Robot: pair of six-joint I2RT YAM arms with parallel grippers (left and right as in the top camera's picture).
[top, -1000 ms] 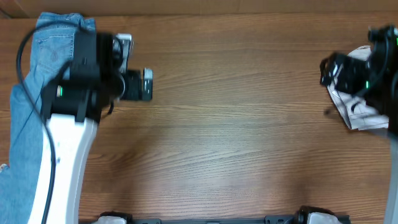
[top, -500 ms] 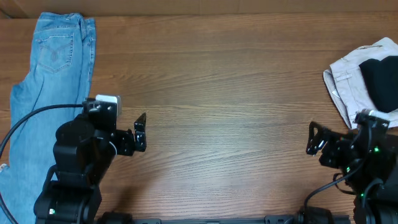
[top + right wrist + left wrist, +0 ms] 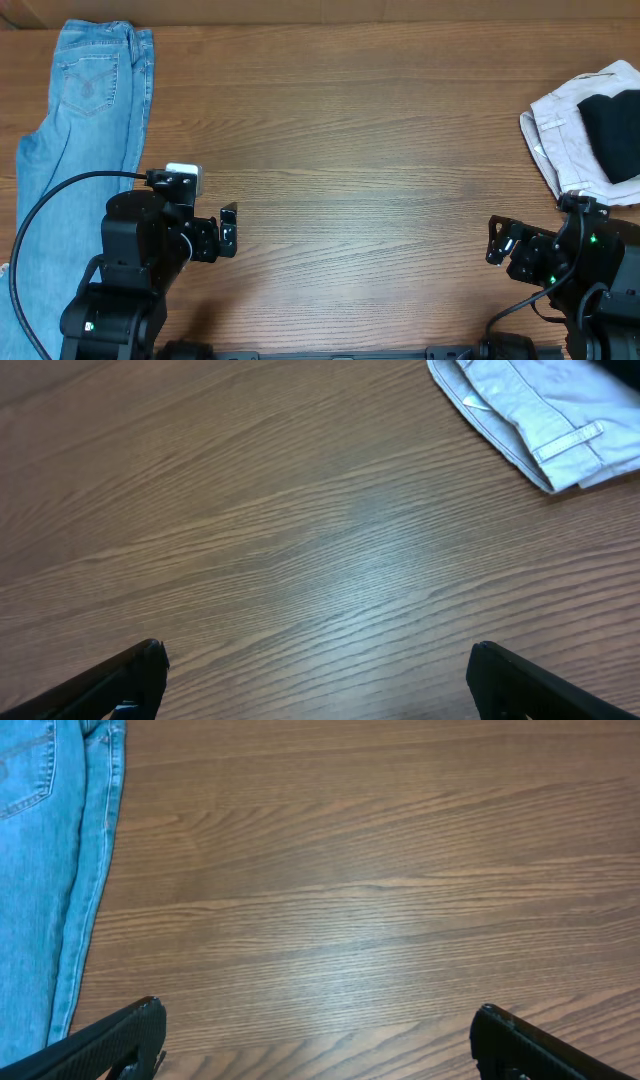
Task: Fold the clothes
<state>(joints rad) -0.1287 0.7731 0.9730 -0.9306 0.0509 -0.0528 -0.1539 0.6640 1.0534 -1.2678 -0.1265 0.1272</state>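
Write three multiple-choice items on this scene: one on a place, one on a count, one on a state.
1. Where does the black garment lie? A at the left edge; B on the pale garment at the right edge; C mid-table.
2. How many garments show? A one; B two; C three.
3. The left hand and right hand are: A both open, empty; B both shut on fabric; C one shut.
B: overhead, black overlaps the pale garment. C: jeans, black, pale. A: wrist views show wide gaps, nothing held.

Brown wood-grain table [image 3: 380, 150] filling the view, grain running sideways, soft pale glare near the middle
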